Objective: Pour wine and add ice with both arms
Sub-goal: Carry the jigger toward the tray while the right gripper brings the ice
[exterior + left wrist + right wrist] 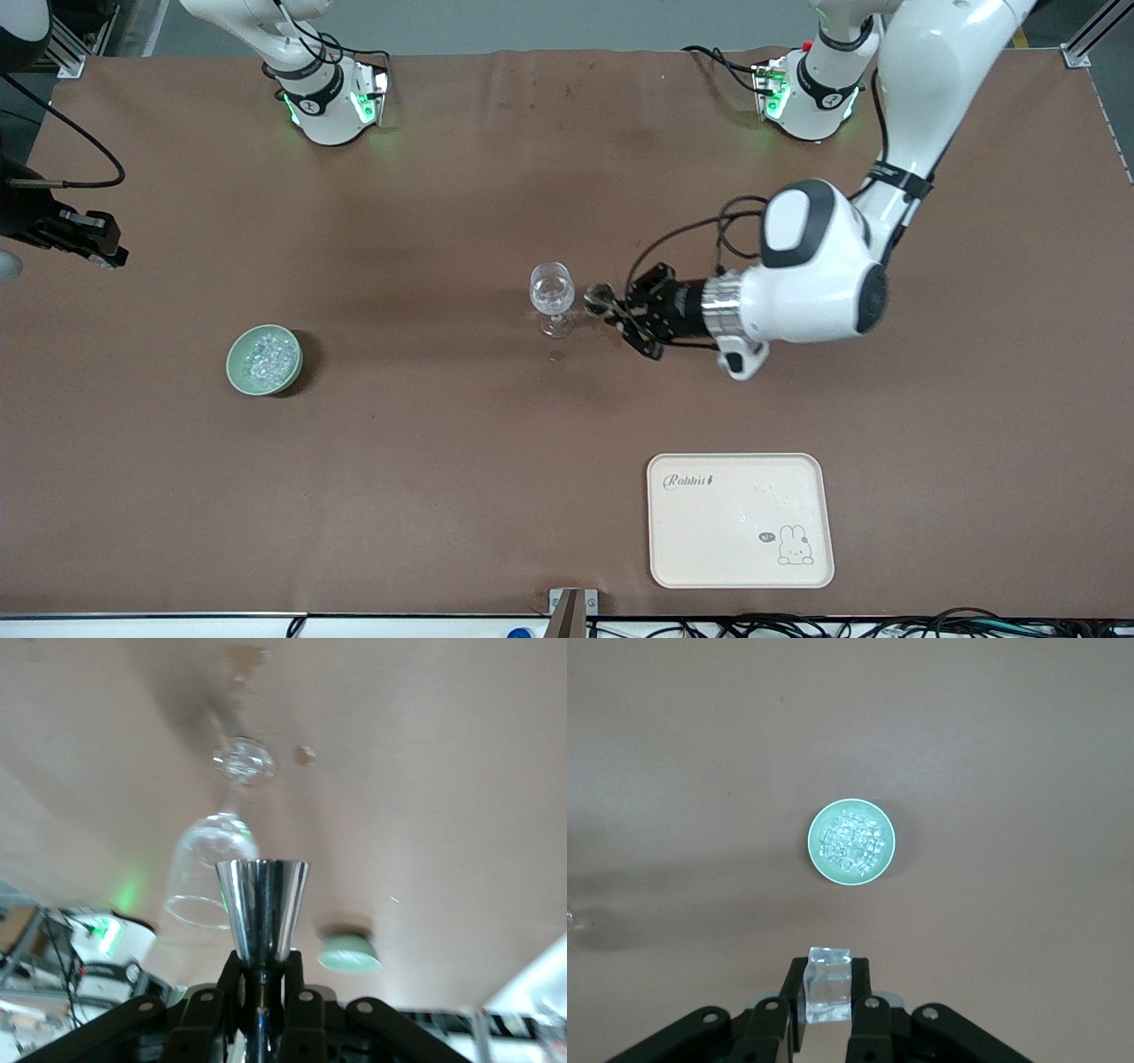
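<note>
A clear stemmed glass stands upright mid-table. Beside it, my left gripper is shut on the stem of a shiny metal measuring cup, tipped over with its mouth close to the glass's bowl. In the left wrist view the cup flares out from the gripper, with the glass just past it. No wine shows. My right gripper hangs in the air at the right arm's end of the table. It is shut on a clear ice cube. More ice fills a green bowl.
A cream tray with a rabbit drawing lies near the front camera's edge, toward the left arm's end. A small wet spot marks the brown table cover beside the glass's foot. The green bowl also appears in the left wrist view.
</note>
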`<state>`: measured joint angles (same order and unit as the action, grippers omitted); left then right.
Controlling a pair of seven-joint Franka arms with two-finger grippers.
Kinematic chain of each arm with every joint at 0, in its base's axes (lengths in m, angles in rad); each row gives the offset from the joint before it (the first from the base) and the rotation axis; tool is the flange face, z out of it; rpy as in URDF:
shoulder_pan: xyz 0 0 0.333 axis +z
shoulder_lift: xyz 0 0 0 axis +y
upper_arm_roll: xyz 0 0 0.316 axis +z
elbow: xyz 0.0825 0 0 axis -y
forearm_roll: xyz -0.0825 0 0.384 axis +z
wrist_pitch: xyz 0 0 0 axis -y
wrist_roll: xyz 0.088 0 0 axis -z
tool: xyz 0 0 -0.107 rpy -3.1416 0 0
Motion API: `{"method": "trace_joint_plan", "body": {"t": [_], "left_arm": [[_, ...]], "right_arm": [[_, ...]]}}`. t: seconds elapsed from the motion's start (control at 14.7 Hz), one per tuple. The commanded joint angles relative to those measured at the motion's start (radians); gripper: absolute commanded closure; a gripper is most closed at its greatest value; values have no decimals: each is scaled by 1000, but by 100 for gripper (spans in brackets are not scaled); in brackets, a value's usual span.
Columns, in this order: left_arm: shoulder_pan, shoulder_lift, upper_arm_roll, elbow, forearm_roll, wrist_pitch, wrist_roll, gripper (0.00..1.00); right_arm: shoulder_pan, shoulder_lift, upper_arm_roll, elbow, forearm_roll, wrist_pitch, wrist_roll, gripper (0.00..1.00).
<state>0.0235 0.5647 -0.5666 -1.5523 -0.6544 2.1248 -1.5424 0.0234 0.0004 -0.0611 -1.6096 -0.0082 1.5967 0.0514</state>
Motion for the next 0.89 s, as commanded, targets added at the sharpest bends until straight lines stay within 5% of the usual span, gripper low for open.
{"method": "trace_joint_plan", "body": {"t": [0.0, 0.48, 0.82], "left_arm": [[79, 115, -9, 119, -71, -23, 59, 99], [255, 337, 1, 253, -220, 21, 238, 99], [320, 451, 10, 259, -433, 38, 499, 99]], "right_arm": [[9, 10, 3, 14, 16, -3, 18, 93], [228, 90, 4, 16, 44, 100, 319, 94], [453, 243, 4, 154, 40, 109, 701, 95]]}}
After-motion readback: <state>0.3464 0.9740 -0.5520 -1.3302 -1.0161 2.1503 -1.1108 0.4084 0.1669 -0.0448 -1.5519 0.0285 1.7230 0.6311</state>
